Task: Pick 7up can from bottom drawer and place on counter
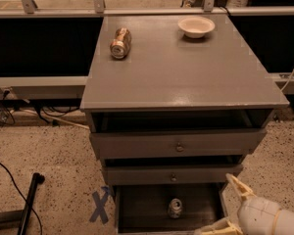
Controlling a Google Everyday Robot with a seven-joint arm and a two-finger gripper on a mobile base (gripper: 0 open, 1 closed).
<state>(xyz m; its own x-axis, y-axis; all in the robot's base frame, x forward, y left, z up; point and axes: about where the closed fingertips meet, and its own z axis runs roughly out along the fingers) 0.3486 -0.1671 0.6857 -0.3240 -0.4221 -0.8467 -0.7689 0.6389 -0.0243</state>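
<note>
The cream two-finger gripper [226, 207], jaws spread apart, hovers at the open grey bottom drawer [137, 205], and the small silver-topped 7up can [175, 208], seemingly upright, stands just to its left, so it should swing leftward and descend squarely around the can's body before closing.

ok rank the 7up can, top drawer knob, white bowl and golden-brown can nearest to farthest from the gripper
1. 7up can, in the bottom drawer, just left of the gripper at bottom right.
2. top drawer knob, higher on the cabinet front.
3. white bowl, counter back right, and golden-brown can, back left: too close to call.
</note>
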